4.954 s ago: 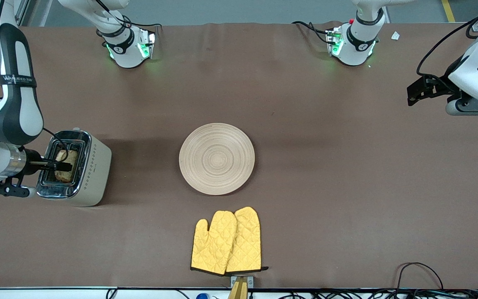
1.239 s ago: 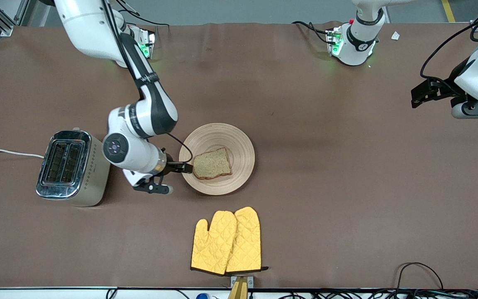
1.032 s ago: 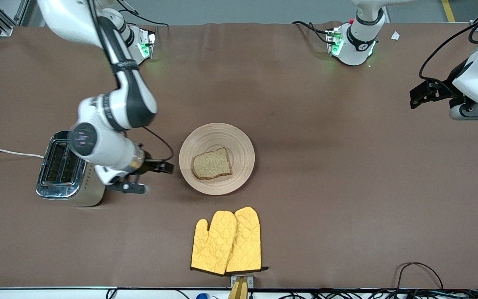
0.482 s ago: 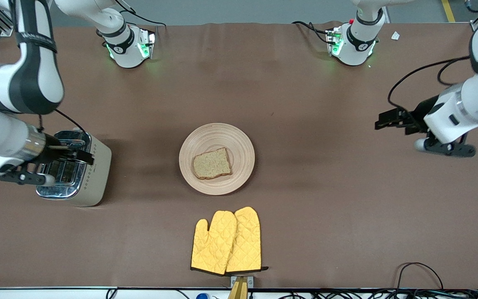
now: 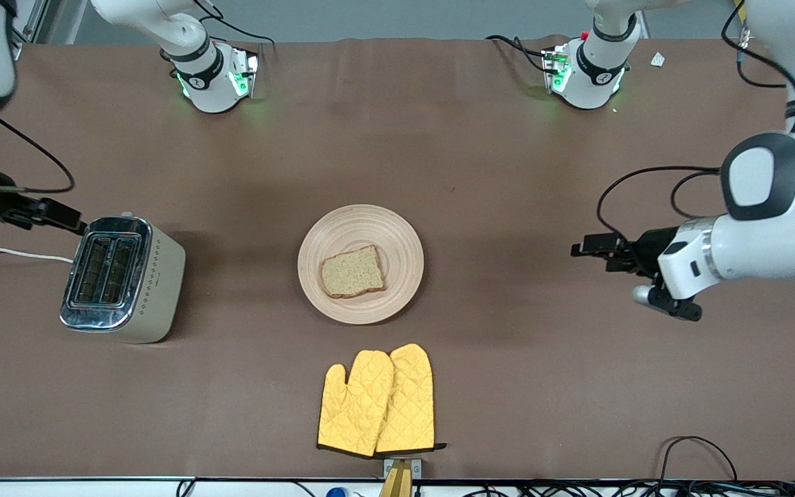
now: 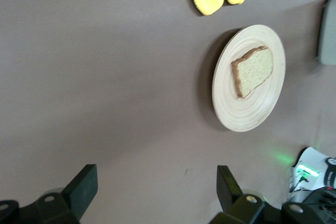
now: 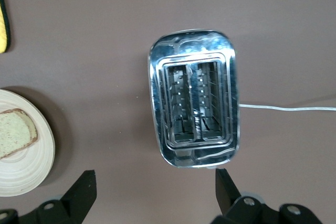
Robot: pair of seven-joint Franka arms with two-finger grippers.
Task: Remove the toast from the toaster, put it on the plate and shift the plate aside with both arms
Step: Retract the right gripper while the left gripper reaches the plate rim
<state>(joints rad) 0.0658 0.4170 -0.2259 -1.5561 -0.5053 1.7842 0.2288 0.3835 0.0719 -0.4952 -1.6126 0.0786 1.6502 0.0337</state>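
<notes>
Toast [image 5: 352, 271] lies flat on the plate [image 5: 397, 235], a little off the plate's middle, toward the right arm's end of the desk [image 5: 508, 172] and toward the edge nearest the front camera. The plate itself sits near the middle of the desk, touching nothing else but the slice it carries.

The toaster [image 5: 121, 278] stands toward the right arm's end of the desk, well apart from the plate, both slots bare in the right wrist view (only the wire guides show inside). A white cord [image 5: 32, 255] runs from it toward that end's edge. A pair of yellow oven mitts [image 5: 378, 401] lies close to the desk edge nearest the front camera, nearer to that camera than the plate and apart from it.

The right pincer [image 5: 59, 215] hangs in the air over the desk just beside the toaster's upper end, near the edge at the right arm's end; its fingers [image 7: 84, 187] stand wide apart and hold nothing. The left pincer [image 5: 587, 247] is over bare desk between the plate and the left arm's end, well apart from the plate, its fingers [image 6: 84, 184] likewise spread wide and empty. Both arm bases sit along the desk's top edge in the front view.
</notes>
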